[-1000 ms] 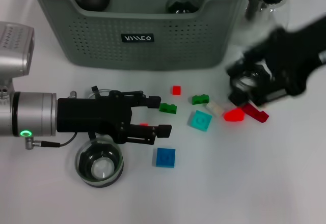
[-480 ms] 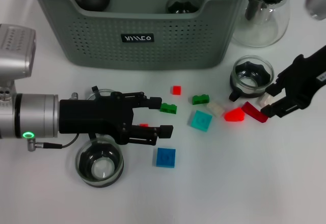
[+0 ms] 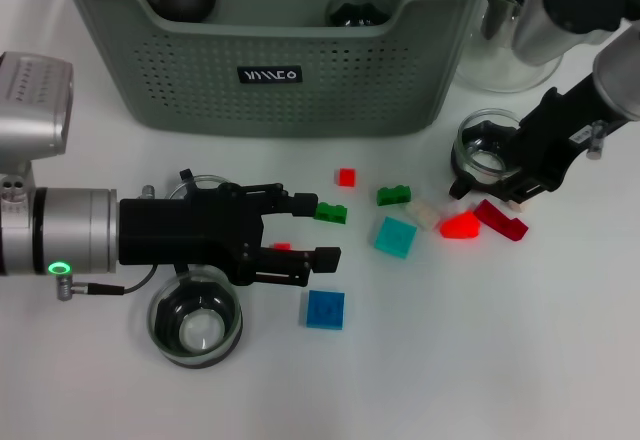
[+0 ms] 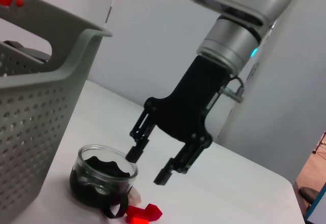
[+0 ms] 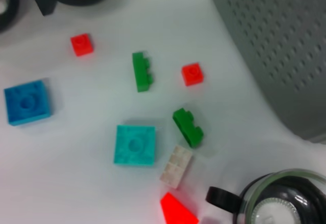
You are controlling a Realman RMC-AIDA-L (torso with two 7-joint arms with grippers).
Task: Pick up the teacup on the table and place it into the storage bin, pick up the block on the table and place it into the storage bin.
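Right end effector hung open and empty, one finger at the rim of the glass teacup, which stood on the worktop just right of the storage bin. Left end effector was open too, holding nothing, above scattered blocks (a small red block on the table below its fingers). Risk, as I judged it: a finger clipping the rim could tip or skid the teacup into the red wedge block.
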